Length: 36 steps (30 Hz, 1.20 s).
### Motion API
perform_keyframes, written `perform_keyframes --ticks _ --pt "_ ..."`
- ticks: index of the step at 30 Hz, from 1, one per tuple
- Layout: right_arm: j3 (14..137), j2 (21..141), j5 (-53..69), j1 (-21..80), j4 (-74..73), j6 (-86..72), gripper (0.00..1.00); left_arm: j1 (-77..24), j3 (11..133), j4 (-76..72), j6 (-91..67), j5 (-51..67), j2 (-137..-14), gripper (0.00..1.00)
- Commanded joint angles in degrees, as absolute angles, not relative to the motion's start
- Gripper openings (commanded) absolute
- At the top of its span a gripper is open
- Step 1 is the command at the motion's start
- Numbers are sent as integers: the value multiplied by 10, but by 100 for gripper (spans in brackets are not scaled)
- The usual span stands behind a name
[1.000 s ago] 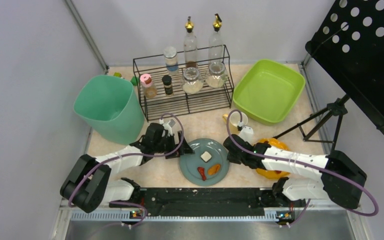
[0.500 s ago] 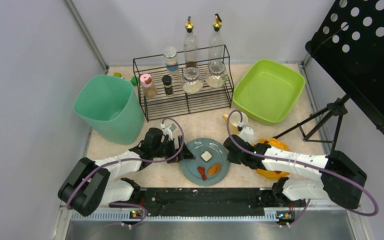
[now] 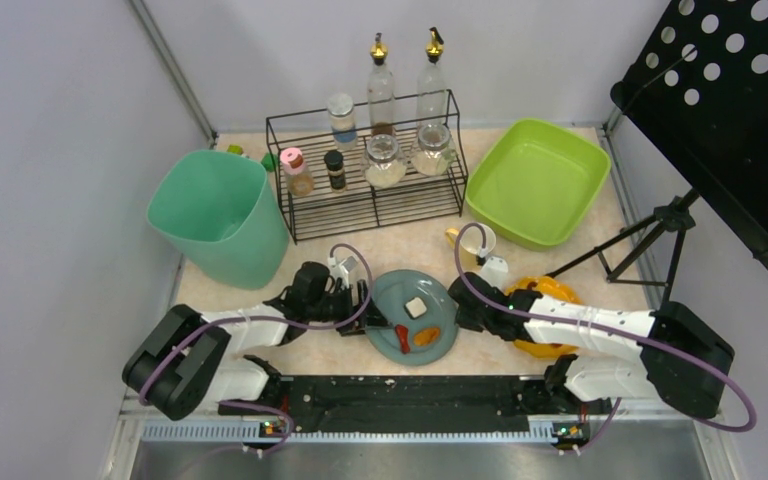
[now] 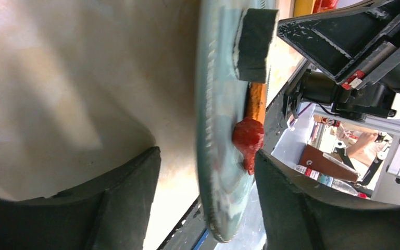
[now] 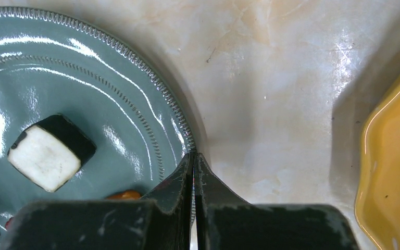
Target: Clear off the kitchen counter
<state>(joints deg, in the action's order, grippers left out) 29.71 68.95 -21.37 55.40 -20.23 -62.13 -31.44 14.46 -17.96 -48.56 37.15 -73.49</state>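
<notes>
The left gripper (image 3: 362, 306) stood spread astride the left rim of the teal plate (image 3: 390, 295), one finger on its food side and one on its underside, with gaps showing on both. The plate sat at the front middle of the counter (image 3: 400, 245). The right gripper (image 5: 194, 161), pressed together and empty, touched the opposite rim, so the lift looked to be the left arm's.

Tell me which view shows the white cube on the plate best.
Right wrist: the white cube sits close and sharp, its top and dark side visible. Top external shows it tiny; left wrist sees it side-on.
</notes>
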Motion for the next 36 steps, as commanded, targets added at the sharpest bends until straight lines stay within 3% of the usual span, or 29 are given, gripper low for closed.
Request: perform_keyframes --ticks 1,10,18,20,29,36 --pt "275 695 -174 568 -223 -627 0 -322 112 -86 -474 334 -776 68" --pt "276 690 -174 568 -225 -624 1 -322 113 -135 -481 334 -828 34" --pt "281 680 -175 568 -230 -623 3 -322 113 -145 -479 323 -837 15" --pt "282 676 -176 568 -234 -624 4 -321 113 -148 -481 319 -838 1" --pt "304 650 -185 568 -272 -621 17 -320 114 -180 -502 326 -795 0" --pt "315 615 -198 568 -308 -622 20 -299 109 -193 -523 352 -726 0"
